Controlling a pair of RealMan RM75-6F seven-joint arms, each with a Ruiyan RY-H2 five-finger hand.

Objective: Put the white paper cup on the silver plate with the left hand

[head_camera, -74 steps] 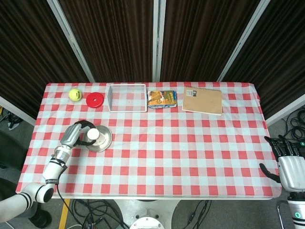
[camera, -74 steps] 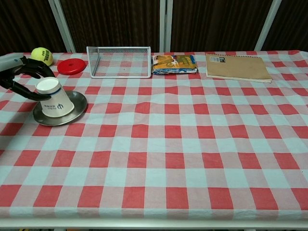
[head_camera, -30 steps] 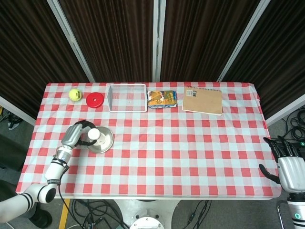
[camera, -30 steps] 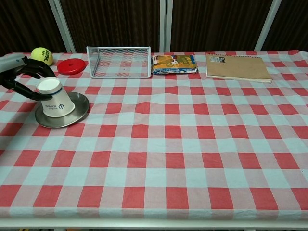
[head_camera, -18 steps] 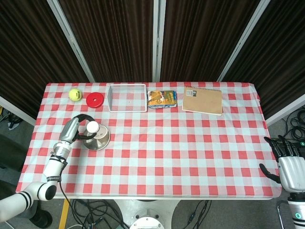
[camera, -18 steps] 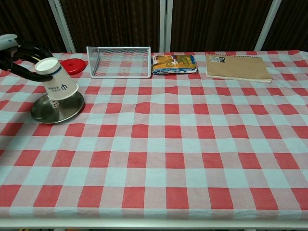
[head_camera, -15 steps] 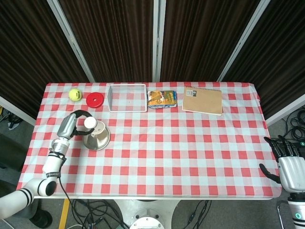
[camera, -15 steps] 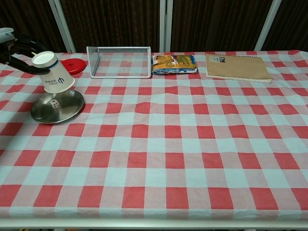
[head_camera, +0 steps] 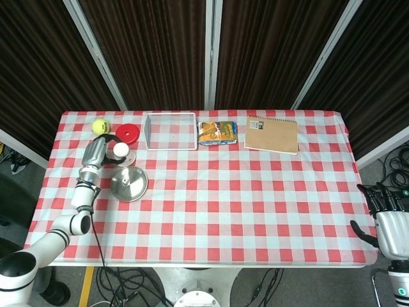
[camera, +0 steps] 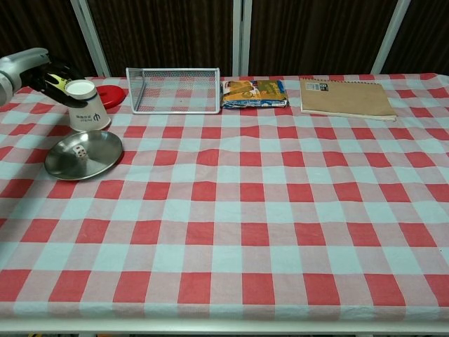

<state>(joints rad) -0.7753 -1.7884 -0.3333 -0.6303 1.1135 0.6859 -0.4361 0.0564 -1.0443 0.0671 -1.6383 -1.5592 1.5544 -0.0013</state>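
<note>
The white paper cup [head_camera: 121,152] [camera: 85,107] is upside down, just beyond the far rim of the silver plate [head_camera: 129,184] [camera: 84,155], near the table's left side. My left hand [head_camera: 101,151] [camera: 52,78] grips the cup around its upper end, fingers curled round it. Whether the cup touches the cloth I cannot tell. The plate has a small white die on it. My right hand [head_camera: 386,216] hangs off the table's front right corner, fingers apart, holding nothing.
A red disc [head_camera: 128,133] [camera: 112,95] lies right behind the cup and a tennis ball [head_camera: 100,126] beside it. Further right along the back stand a wire basket [head_camera: 170,130] [camera: 174,89], a snack packet [head_camera: 217,133] [camera: 254,93] and a notebook [head_camera: 271,134] [camera: 344,98].
The cup stood on the plate with my left hand around it. The hand has since lifted it off, tilting it, and carried it toward the far side next to the red disc.
</note>
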